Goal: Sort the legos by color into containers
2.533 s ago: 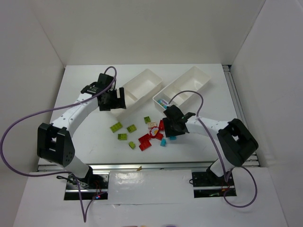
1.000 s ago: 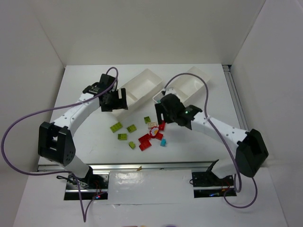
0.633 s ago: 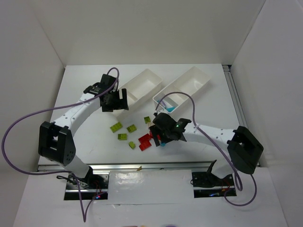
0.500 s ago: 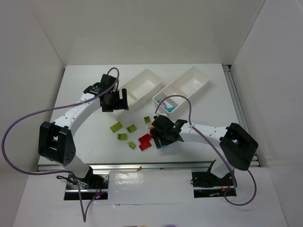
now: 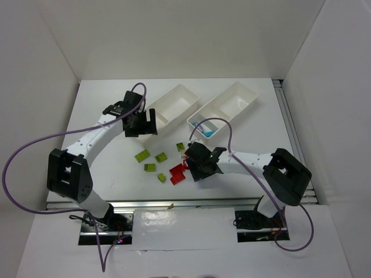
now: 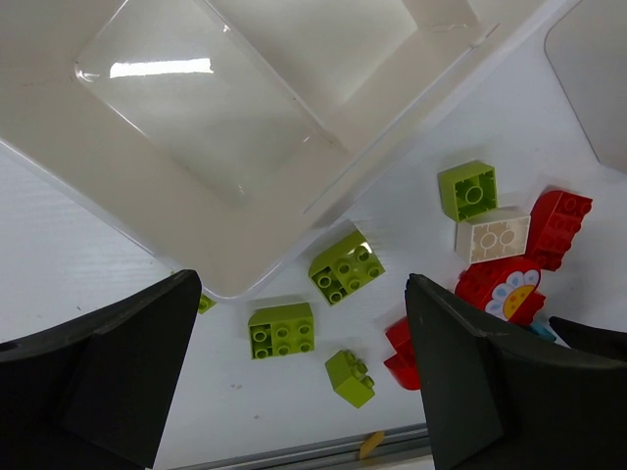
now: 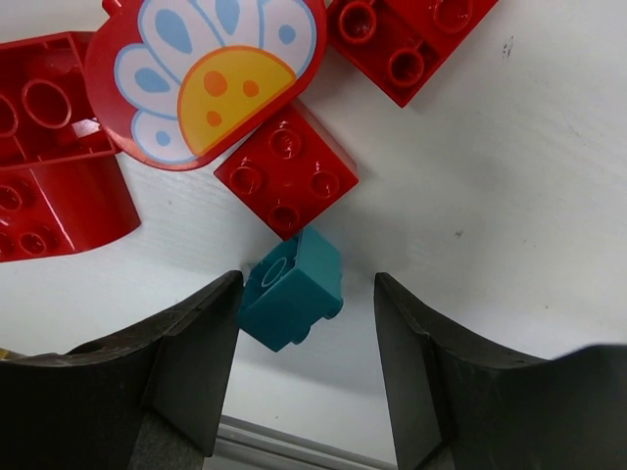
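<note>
My right gripper (image 5: 197,168) is low over the brick pile, open. In the right wrist view its jaws (image 7: 309,299) straddle a small cyan lego (image 7: 291,287) lying on the table, which touches the left finger; the right finger stands apart. Red legos (image 7: 286,168) and a round flower piece (image 7: 206,69) lie just beyond. My left gripper (image 5: 141,124) is open and empty above the near end of the left tray (image 5: 186,88). The right tray (image 5: 246,88) holds a cyan lego (image 5: 206,130) in its near compartment. Lime green legos (image 5: 149,167) lie left of the red ones (image 5: 177,174).
The left wrist view shows the left tray's wall (image 6: 118,176), green legos (image 6: 346,266) (image 6: 281,329) (image 6: 350,377) below it, and a beige lego (image 6: 493,235) beside red ones (image 6: 558,220). The table's near edge runs close below the pile.
My right gripper swung from the pile up to the right tray, then came back down to the pile and now straddles another cyan lego. The left arm has hardly moved.
</note>
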